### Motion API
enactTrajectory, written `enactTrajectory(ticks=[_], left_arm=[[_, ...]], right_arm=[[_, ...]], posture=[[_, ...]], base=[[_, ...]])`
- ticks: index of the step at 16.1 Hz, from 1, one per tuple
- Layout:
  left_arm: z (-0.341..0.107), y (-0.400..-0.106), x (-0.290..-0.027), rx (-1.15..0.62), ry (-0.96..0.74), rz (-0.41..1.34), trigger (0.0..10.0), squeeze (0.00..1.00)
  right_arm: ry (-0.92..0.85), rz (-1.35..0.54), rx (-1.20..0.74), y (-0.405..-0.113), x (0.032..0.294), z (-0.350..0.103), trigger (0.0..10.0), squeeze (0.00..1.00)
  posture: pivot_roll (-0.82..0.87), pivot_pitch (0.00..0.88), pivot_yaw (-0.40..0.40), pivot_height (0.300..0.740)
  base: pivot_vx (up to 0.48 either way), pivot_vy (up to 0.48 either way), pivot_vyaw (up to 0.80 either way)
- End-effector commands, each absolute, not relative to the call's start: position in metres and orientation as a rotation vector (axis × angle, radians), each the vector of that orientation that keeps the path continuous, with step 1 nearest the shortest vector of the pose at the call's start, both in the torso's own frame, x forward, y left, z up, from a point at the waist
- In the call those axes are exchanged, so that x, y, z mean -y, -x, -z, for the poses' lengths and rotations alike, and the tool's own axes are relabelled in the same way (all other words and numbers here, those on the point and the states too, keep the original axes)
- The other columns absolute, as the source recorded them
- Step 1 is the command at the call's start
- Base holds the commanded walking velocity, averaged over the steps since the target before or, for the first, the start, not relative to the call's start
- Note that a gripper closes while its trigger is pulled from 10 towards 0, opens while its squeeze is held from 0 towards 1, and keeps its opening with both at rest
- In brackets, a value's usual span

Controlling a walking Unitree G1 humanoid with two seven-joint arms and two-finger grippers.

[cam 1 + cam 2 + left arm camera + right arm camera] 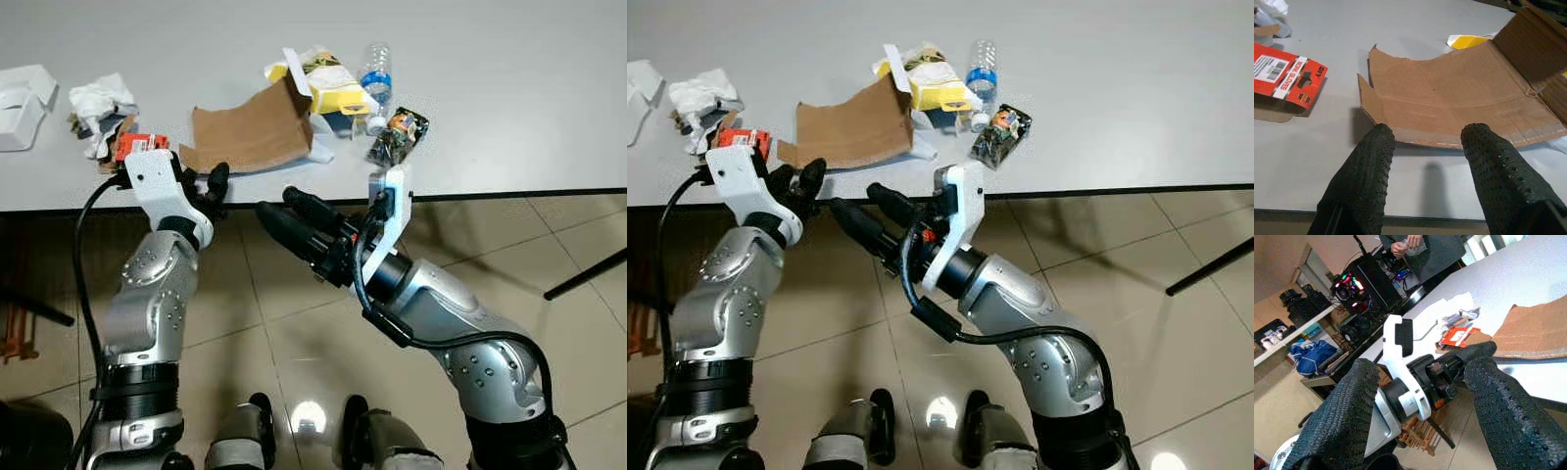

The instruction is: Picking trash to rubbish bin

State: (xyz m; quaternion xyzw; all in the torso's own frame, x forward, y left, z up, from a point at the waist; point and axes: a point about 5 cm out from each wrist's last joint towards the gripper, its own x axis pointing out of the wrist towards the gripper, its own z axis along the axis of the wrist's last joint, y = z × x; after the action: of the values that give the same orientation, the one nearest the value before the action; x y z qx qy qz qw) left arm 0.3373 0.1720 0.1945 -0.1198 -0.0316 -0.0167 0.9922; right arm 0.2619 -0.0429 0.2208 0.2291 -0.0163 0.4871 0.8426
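Observation:
Trash lies on the grey table (509,108): a torn brown cardboard piece (250,132), a yellow packet (331,90), a clear plastic bottle (375,70), a dark snack wrapper (399,135), crumpled white paper (103,103) and a red card pack (1286,78). My left gripper (208,184) stands open at the table's front edge, its fingertips just short of the cardboard's near edge (1449,142), holding nothing. My right gripper (276,202) is open and empty below the table edge, pointing toward the left wrist (1410,382).
A white box (22,103) sits at the table's far left. A black pole (588,274) slants across the tiled floor at right. A person (1420,249) stands beyond the table near a desk with a black computer (1371,281).

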Motion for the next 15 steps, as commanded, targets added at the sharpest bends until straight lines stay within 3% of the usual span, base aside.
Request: enactTrajectory(ticks=[1,5,15], left_arm=[[-0.189,-0.341,-0.167,0.047,0.244,0.011,10.0,0.00],[-0.194,-0.348,-0.158,0.077,0.235,0.019,10.0,0.00],[-0.200,-0.349,-0.155,0.101,0.227,0.016,10.0,0.00]], right_arm=[[-0.468,-0.994,0.027,-0.264,0.043,-0.217,10.0,0.00],[-0.439,-0.799,0.025,-0.287,0.057,-0.214,10.0,0.00],[-0.425,-0.681,0.024,-0.297,0.063,-0.210,10.0,0.00]], posture=[[-0.07,0.258,0.000,0.740],[-0.07,0.260,0.001,0.740],[-0.07,0.258,0.003,0.740]], base=[[0.000,0.000,0.00],[0.000,0.000,0.00],[0.000,0.000,0.00]])
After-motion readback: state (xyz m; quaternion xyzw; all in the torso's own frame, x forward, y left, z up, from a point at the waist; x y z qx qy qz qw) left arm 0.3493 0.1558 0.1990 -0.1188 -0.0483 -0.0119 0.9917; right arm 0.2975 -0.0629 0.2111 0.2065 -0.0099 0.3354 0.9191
